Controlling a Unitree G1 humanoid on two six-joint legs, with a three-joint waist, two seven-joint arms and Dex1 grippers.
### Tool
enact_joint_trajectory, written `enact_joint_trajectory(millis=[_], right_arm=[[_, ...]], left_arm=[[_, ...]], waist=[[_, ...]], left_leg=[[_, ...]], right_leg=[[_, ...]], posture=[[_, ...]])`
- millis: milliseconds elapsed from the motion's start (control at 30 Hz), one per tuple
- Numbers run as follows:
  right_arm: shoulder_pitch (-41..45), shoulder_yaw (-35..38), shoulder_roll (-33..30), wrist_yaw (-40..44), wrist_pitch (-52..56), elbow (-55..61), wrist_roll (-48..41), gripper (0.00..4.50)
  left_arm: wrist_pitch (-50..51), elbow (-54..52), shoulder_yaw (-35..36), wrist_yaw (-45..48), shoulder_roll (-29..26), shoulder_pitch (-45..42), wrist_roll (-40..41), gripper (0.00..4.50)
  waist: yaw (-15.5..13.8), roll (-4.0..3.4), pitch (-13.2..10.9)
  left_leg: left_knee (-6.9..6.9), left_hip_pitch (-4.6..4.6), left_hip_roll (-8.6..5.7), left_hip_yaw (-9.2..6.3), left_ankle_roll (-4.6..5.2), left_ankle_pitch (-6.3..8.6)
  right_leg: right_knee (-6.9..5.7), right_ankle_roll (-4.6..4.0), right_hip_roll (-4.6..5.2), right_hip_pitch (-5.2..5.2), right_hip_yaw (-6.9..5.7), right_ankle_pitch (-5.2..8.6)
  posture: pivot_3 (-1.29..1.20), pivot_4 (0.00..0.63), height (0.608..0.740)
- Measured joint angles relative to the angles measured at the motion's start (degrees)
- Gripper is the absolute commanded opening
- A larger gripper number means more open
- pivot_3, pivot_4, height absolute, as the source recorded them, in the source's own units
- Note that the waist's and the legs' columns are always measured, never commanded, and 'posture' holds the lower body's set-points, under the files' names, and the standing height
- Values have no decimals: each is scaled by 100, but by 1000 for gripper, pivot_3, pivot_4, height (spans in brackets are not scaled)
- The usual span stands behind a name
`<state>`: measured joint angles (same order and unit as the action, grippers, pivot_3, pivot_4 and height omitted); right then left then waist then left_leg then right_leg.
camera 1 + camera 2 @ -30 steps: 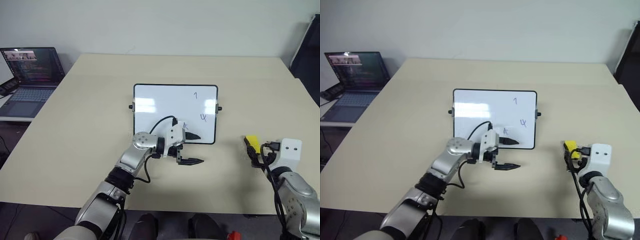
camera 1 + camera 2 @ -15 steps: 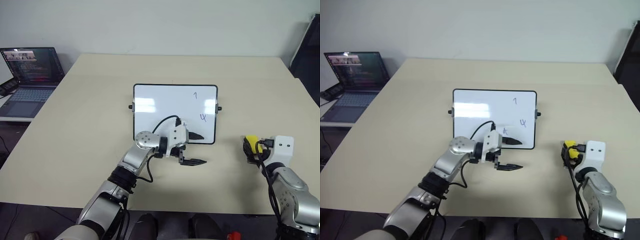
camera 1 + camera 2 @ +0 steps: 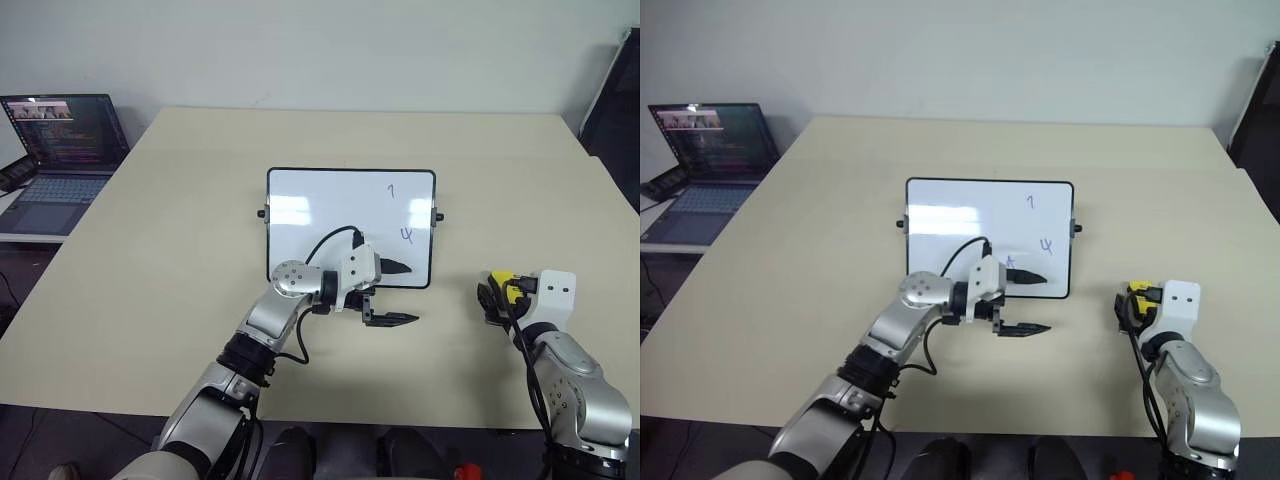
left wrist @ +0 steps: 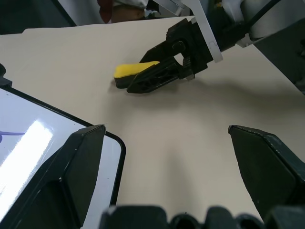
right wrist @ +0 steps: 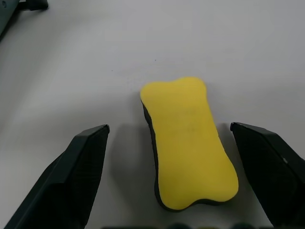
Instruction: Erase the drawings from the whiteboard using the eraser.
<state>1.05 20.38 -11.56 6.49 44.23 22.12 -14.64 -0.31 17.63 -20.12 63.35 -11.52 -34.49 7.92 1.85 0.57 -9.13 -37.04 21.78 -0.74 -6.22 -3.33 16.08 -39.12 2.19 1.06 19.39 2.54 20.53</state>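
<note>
The whiteboard (image 3: 350,228) is standing at the centre of the table (image 3: 200,210). Three drawings (image 3: 406,235) are placed in the board's right part, one above another. The laptop (image 3: 52,160) is set at the left edge of the frame, beside the table. The left gripper (image 3: 394,293) is found just below centre, at the board's lower right corner. The eraser (image 5: 188,140) is laid on the table at lower right, between the fingers of the right gripper (image 3: 497,300).

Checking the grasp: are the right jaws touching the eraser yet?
Apart. The right wrist view shows bare table between the eraser and each open finger.
</note>
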Motion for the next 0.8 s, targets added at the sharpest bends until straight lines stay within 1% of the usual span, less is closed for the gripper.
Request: enact_joint_trajectory(millis=[100,167,200,233,267,600,800], right_arm=[[-5,34,-1,-41,-1,-3,-9,2939],[-14,33,-1,-52,-3,-3,-11,2151],[-21,33,-1,-59,-5,-2,-11,1940],[-26,33,-1,-65,-9,-2,-11,1540],[-28,33,-1,-73,-14,0,-11,1382],[-78,36,-77,-182,-41,63,-6,1372],[-257,-89,-171,-202,-60,628,46,1372]], left_arm=[[0,-1,20,-8,-1,0,0,4500],[0,-1,20,-6,0,0,0,4500],[0,-1,20,-5,2,0,0,4500],[0,-2,20,-4,5,0,0,4500],[0,-2,20,-4,6,0,0,4500],[-3,-24,20,-103,53,12,-7,4500],[-50,-240,181,-769,39,170,-152,4500]], waist=[[0,0,0],[1,0,0],[0,0,0],[0,0,0],[1,0,0],[0,0,0],[4,0,0]], left_leg=[[1,0,1,0,0,0],[0,0,0,0,0,0],[0,0,1,0,0,0],[0,0,1,0,0,0],[0,0,1,0,0,0],[0,0,0,0,0,0],[0,-1,4,0,0,0]], right_leg=[[0,0,0,0,0,0],[0,0,0,0,0,0],[0,0,0,0,0,0],[0,0,0,0,0,0],[0,0,0,0,0,0],[0,0,0,0,0,0],[0,0,0,1,3,0]], posture=[[0,150,740],[0,150,740],[0,150,740],[0,150,740],[0,150,740],[0,150,740],[0,150,740]])
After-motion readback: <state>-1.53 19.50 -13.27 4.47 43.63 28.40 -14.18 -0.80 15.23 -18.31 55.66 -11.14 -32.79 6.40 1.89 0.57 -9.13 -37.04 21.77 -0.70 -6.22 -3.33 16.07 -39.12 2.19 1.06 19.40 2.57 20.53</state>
